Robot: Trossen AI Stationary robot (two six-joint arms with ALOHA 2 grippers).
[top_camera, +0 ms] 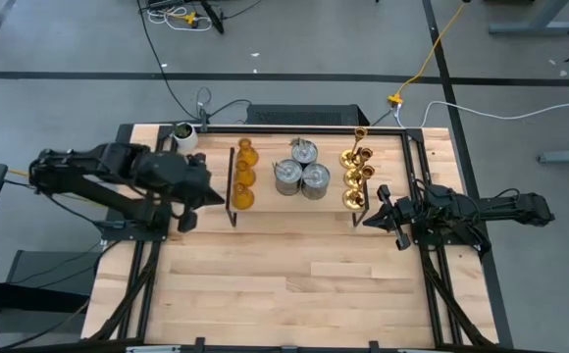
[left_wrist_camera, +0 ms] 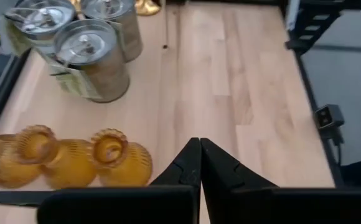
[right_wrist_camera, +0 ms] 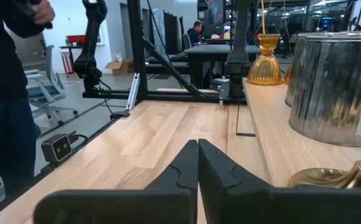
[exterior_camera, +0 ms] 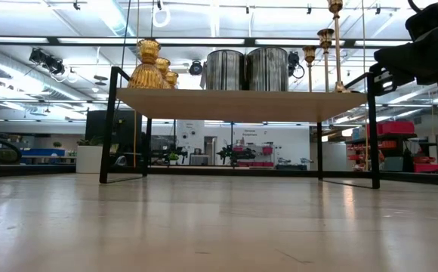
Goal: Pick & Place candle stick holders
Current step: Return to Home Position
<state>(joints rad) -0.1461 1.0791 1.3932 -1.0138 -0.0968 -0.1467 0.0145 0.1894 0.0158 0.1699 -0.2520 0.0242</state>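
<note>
Three amber holders stand in a row on the wooden rack shelf, at its left end. Beside them are three silver can-shaped holders, and gold brass holders line the right end. My left gripper hovers shut just left of the rack, above the amber holders, holding nothing. My right gripper rests shut and level by the rack's right near corner. Its wrist view shows a silver can and a brass base close by.
A whitish cup stands at the table's far left, behind the left arm. The rack's black wire sides rise at both ends of the shelf. Bare wooden table stretches toward the near edge. A person stands at the table's near side.
</note>
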